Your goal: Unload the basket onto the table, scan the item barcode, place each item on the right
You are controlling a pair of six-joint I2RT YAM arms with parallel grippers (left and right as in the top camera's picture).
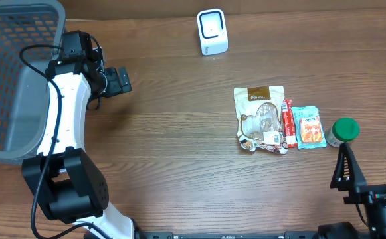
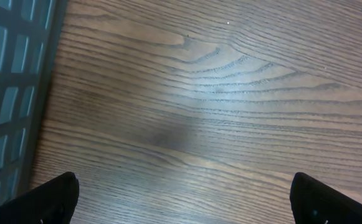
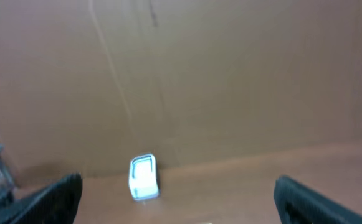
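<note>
One beige pouch (image 1: 260, 118), seemingly snacks, lies flat, label up.

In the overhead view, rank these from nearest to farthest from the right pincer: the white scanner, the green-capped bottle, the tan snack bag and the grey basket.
From the right pincer:
1. Green-capped bottle, close by, at the right end of the item row.
2. Tan snack bag, at the left end of that row.
3. White scanner, at the table's far edge.
4. Grey basket, in the far left corner.

Overhead straight down; left wrist close over table (image 2: 230, 81); right wrist level, shares scanner (image 3: 143, 178) with overhead.
</note>
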